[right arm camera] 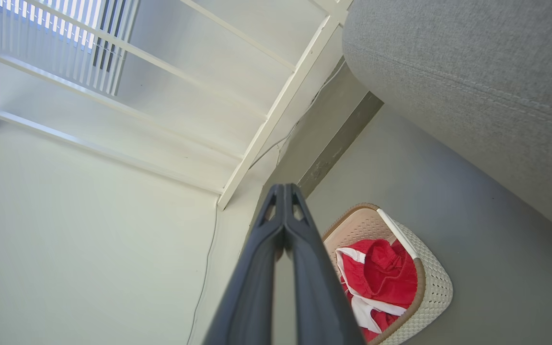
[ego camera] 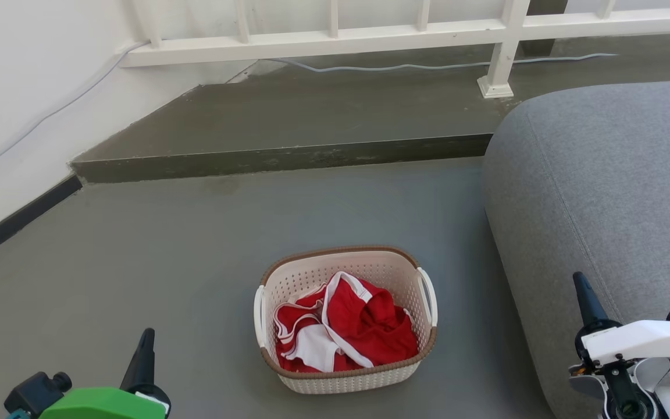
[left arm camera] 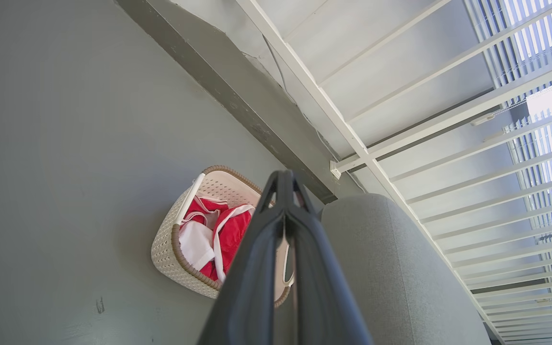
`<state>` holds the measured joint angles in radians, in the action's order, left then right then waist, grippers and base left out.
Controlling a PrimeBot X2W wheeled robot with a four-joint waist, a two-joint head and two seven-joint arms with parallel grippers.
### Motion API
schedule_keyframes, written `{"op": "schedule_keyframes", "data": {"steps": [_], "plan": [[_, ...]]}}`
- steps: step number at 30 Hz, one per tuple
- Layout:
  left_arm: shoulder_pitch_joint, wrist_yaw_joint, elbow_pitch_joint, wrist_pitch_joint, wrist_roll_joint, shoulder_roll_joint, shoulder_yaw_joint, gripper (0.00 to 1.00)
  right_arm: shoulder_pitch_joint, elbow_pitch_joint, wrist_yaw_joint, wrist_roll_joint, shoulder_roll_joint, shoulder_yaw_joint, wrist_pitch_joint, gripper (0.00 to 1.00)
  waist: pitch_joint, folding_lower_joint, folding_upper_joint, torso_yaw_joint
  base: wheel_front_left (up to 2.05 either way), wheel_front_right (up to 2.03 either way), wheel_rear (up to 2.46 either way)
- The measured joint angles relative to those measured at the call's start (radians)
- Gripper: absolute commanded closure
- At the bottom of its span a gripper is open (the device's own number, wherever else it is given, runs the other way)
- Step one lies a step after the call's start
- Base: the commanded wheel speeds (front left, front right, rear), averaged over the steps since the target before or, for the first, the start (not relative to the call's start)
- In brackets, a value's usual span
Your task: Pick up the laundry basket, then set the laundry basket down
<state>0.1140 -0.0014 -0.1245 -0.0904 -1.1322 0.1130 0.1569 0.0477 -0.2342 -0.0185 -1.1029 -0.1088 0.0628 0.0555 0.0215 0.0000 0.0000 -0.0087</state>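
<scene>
Two grippers sit nearest: left gripper (ego camera: 148, 343), fingers pressed together; one laundry basket (ego camera: 346, 381) on the floor (ego camera: 166, 244) between them, holding red-and-white clothing (ego camera: 364, 326); right gripper (ego camera: 582, 288), also pressed together, beside one grey sofa (ego camera: 602, 174).

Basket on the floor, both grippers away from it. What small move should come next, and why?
The laundry basket sits on the floor between the left gripper and right gripper, both shut and clear of it. So probably open them and lower toward its white side handles.
</scene>
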Motion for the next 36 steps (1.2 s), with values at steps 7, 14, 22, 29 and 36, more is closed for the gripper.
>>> {"op": "schedule_keyframes", "data": {"steps": [7,14,22,29,36], "plan": [[-0.033,-0.016,-0.026,0.021,-0.113,0.0,-0.027,1.0,-0.02,-0.006,-0.017,-0.104,0.01,-0.029,-0.023,1.0,-0.005,0.0,0.0,0.002,0.0,0.0,0.0],[-0.056,-0.038,-0.042,0.038,-0.206,0.0,-0.047,1.0,-0.028,-0.013,-0.034,-0.198,0.014,-0.055,-0.046,1.0,-0.009,0.0,0.0,0.003,0.0,0.0,0.0],[-0.079,-0.061,-0.064,0.064,-0.314,-0.001,-0.068,1.0,-0.051,-0.019,-0.053,-0.304,0.018,-0.084,-0.071,1.0,-0.014,0.0,0.0,0.005,0.0,0.0,0.0],[-0.105,-0.079,-0.089,0.081,-0.416,-0.001,-0.092,1.0,-0.067,-0.025,-0.07,-0.394,0.026,-0.108,-0.093,1.0,-0.019,0.0,0.0,0.006,0.0,0.0,0.0],[-0.127,-0.097,-0.101,0.1,-0.504,-0.002,-0.113,1.0,-0.088,-0.031,-0.087,-0.489,0.035,-0.132,-0.114,1.0,-0.023,0.0,0.0,0.008,0.0,0.0,0.0]]}}
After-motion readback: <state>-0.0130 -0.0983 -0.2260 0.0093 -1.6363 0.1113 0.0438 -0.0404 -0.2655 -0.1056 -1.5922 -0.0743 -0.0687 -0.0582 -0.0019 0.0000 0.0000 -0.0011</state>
